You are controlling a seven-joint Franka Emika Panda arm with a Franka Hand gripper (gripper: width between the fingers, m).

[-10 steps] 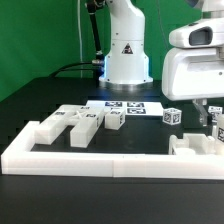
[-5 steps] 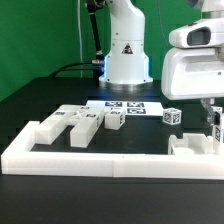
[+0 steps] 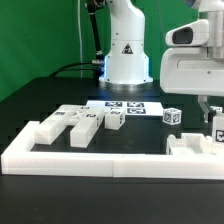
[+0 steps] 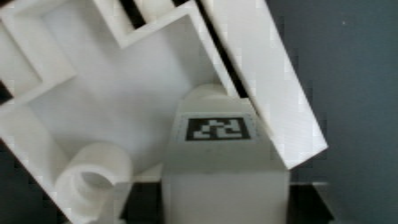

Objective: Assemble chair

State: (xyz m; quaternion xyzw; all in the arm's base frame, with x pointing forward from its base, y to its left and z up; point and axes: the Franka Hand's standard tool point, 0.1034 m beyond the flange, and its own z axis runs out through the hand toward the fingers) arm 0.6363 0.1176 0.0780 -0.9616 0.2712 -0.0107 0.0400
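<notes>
My gripper (image 3: 218,122) hangs at the exterior view's right edge and is shut on a white tagged chair leg (image 3: 220,135). In the wrist view the leg (image 4: 222,150) sits between the jaws of the gripper (image 4: 222,205), its tag facing the camera. It is held over a larger white chair part with flat slabs and a round peg (image 4: 107,110). That part (image 3: 190,144) stands just behind the border rail. Several more tagged chair parts (image 3: 72,124) lie at the left. A small tagged block (image 3: 172,116) stands near the middle.
A long low white border rail (image 3: 100,160) runs along the front. The marker board (image 3: 125,106) lies before the robot base (image 3: 127,45). The tabletop is black, with a green backdrop behind.
The gripper with the leg has stayed in about the same place at the exterior view's right edge. The loose parts have not moved.
</notes>
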